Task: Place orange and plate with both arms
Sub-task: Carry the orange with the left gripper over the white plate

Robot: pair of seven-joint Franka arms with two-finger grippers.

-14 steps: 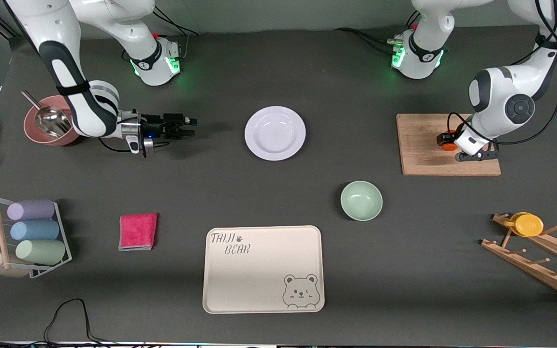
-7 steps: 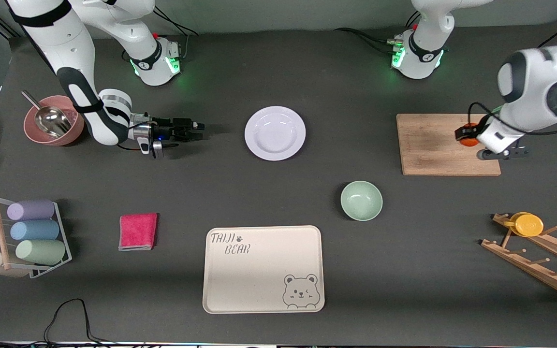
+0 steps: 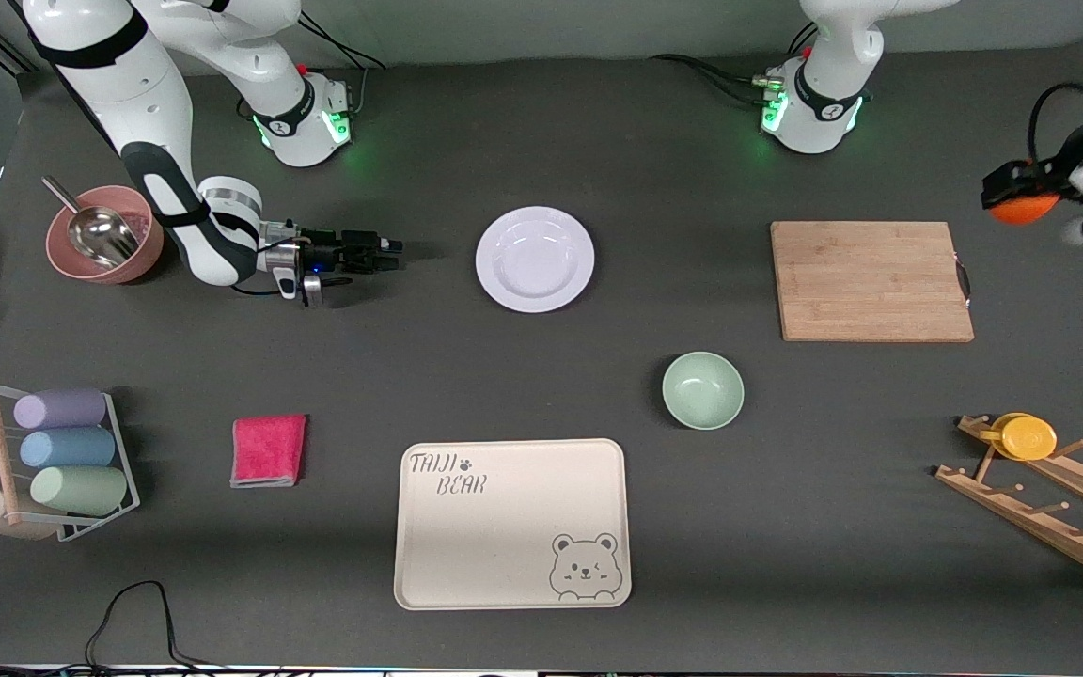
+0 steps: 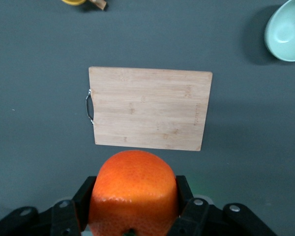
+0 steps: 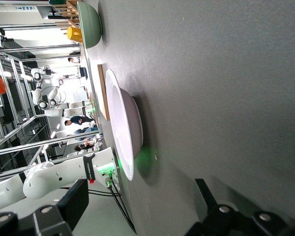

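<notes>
The orange [image 3: 1021, 205] is up in the air, over the table just off the left arm's end of the cutting board. My left gripper [image 3: 1010, 193] is shut on it. In the left wrist view the orange [image 4: 132, 189] fills the space between the black fingers [image 4: 82, 199]. The pale plate [image 3: 535, 259] lies flat mid-table, bare. My right gripper [image 3: 393, 252] hangs low beside the plate, toward the right arm's end, turned sideways and open. In the right wrist view the plate's rim [image 5: 125, 130] stands a short way ahead of the right gripper [image 5: 142, 204].
A wooden cutting board [image 3: 871, 280] lies bare. A green bowl [image 3: 702, 389] and a cream bear tray [image 3: 511, 523] sit nearer the camera. A pink cloth [image 3: 268, 450], a cup rack [image 3: 53, 461], a pink bowl with scoop [image 3: 104, 246] and a wooden rack with yellow mug [image 3: 1030, 437] line the ends.
The left arm has lifted the orange off the cutting board and carried it up toward its own end of the table. The right gripper has crept a little toward the plate.
</notes>
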